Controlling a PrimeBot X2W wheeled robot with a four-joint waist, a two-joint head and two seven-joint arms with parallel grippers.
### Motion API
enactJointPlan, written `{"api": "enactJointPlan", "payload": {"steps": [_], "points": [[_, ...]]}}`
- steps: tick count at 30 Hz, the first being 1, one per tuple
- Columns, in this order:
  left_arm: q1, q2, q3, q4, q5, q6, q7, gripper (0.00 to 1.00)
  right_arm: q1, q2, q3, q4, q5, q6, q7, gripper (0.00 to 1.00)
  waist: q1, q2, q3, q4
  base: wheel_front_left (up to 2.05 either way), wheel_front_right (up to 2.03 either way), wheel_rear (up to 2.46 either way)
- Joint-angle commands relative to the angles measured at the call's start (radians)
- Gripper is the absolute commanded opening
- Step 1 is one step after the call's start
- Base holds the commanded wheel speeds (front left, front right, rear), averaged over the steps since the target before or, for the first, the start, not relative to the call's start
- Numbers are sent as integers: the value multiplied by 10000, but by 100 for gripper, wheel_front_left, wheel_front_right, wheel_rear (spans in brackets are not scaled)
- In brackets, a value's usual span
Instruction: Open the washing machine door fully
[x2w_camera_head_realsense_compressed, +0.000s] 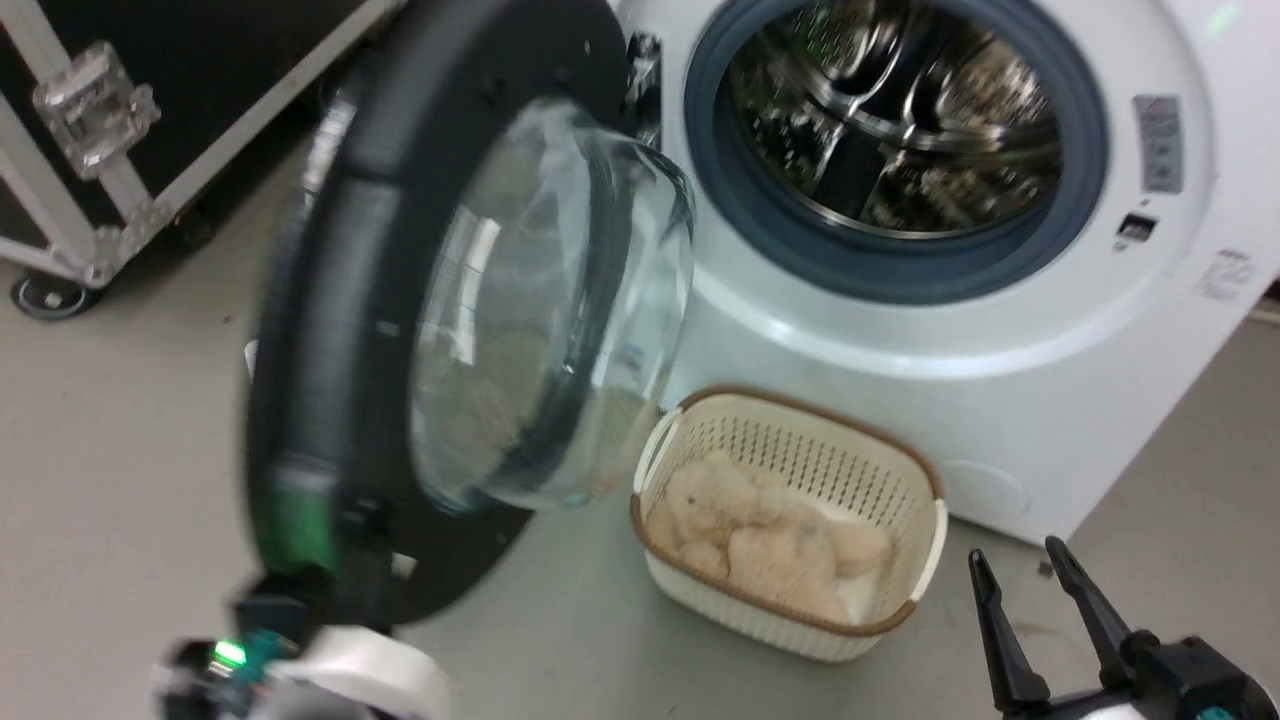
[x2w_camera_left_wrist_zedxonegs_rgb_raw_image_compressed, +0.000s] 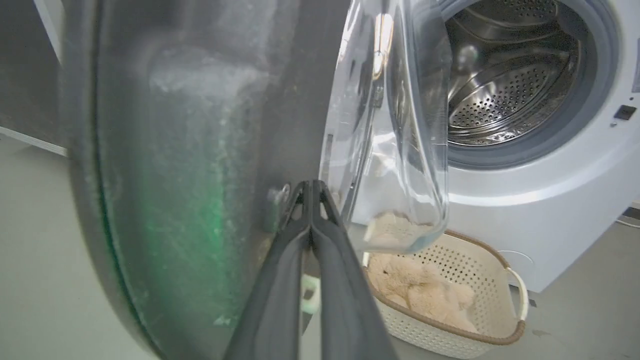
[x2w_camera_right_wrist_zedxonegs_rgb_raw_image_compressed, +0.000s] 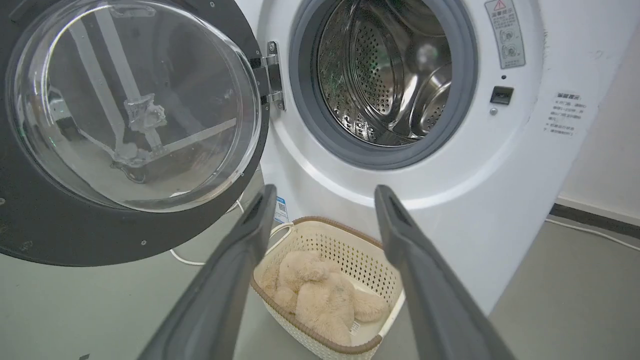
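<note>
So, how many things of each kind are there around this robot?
washing machine: 1
washing machine door: 1
basket: 1
plush toy: 1
black case: 1
end effectors: 2 (left end effector, right end effector)
Total: 7

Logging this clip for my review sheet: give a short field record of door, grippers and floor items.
door: washing machine door stands wide open
drum: steel drum, nothing seen inside
left gripper: shut, tips at the door's free edge
right gripper: open, touching nothing
floor: cream basket holding a beige plush toy, in front of the washing machine
</note>
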Motion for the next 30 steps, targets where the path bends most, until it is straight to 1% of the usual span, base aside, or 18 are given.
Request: {"api": "enactJointPlan", "payload": {"steps": [1, 4, 8, 14, 18, 21, 24, 30], "points": [[-376, 276, 381, 63, -157, 63, 30, 0, -244, 26, 32, -55, -128, -7, 44, 100, 0, 0, 418, 157, 0, 0, 0], [-827, 659, 1067, 298, -545, 11, 4, 0, -443, 26, 122, -147, -333, -7, 171, 100, 0, 0, 824, 123, 0, 0, 0], [-1538, 1311, 1805, 742, -906, -128, 129, 0, -717, 26, 79, -406, -460, -7, 372, 100, 0, 0, 1436, 16, 0, 0, 0], [-2833, 2281, 2776, 2103, -1618, -672, 218, 0, -1074, 26, 29, -754, -797, -7, 665, 100, 0, 0, 2220, -205, 0, 0, 0], [-3640, 2752, 3068, 3287, -1858, -942, 280, 0, -1238, 26, 47, -930, -954, -7, 801, 100, 0, 0, 2583, -367, 0, 0, 0], [-4181, 2994, 3215, 4190, -1987, -1093, 232, 0, -1322, 26, 29, -1018, -1031, -7, 857, 100, 0, 0, 2762, -466, 0, 0, 0], [-4649, 3217, 3185, 4977, -1940, -1363, -76, 0, -1396, 26, 36, -1068, -1086, -7, 891, 100, 0, 0, 2887, -552, 0, 0, 0], [-5167, 3353, 3028, 6055, -1642, -1573, -715, 0, -1394, 26, -6, -1017, -1171, -7, 851, 100, 0, 0, 2840, -653, 0, 0, 0]]}}
